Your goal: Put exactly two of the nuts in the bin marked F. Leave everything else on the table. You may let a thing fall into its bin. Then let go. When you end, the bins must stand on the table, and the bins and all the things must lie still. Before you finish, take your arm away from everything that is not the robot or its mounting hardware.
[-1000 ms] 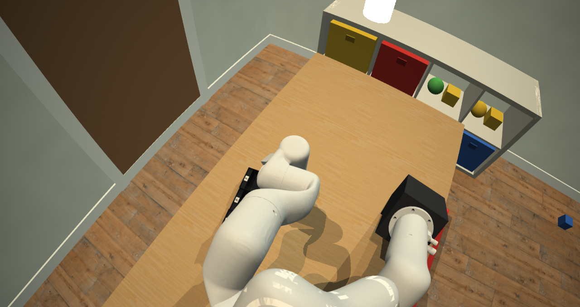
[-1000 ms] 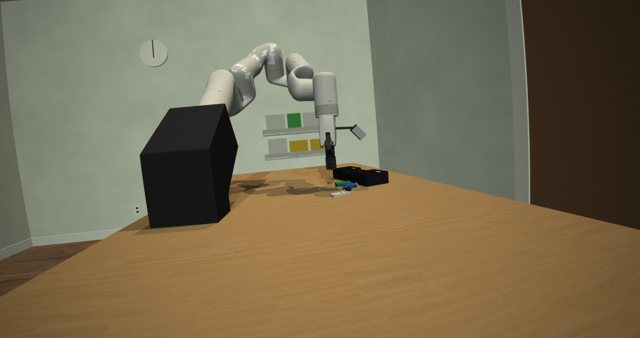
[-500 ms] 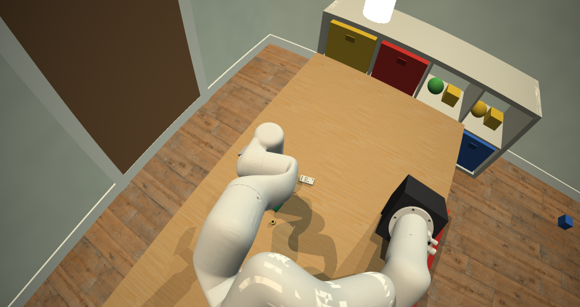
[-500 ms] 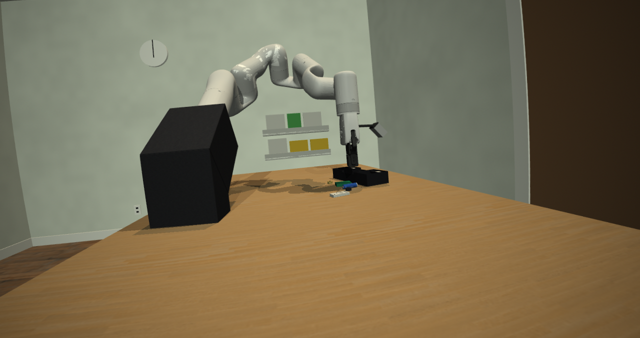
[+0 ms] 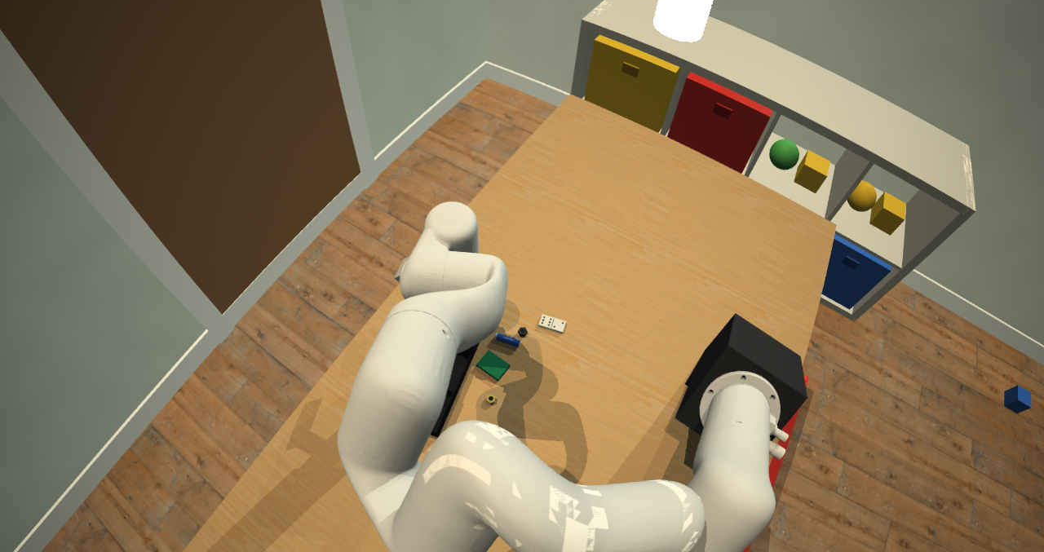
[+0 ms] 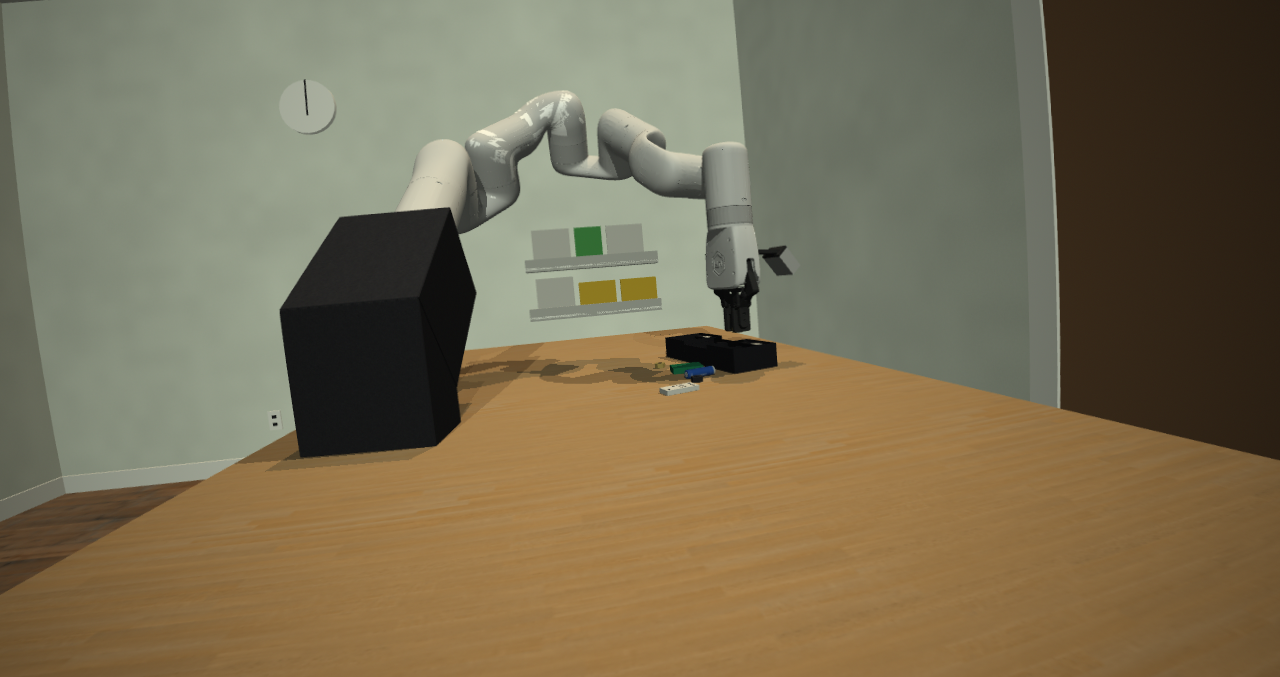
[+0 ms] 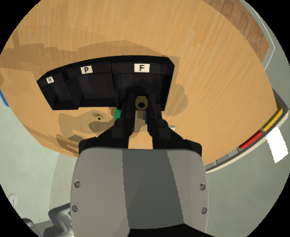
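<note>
My gripper [image 7: 141, 101] is shut on a small brass nut [image 7: 141, 102] and holds it in the air above the black bin marked F [image 7: 141, 76], the right-hand one in a row of black bins. In the exterior view the gripper [image 6: 736, 319] hangs just above the bins [image 6: 721, 351]. A second brass nut [image 5: 490, 400] lies on the table near the arm. A black nut [image 5: 522, 331] lies further up the table by the blue cylinder [image 5: 507, 341].
A green flat square [image 5: 493, 364] and a white domino [image 5: 552, 322] lie on the table near the nuts. A bin marked P [image 7: 87, 80] stands left of F. A large black box [image 6: 380, 331] stands at the arm's base. A shelf unit [image 5: 773, 139] stands behind the table's far end.
</note>
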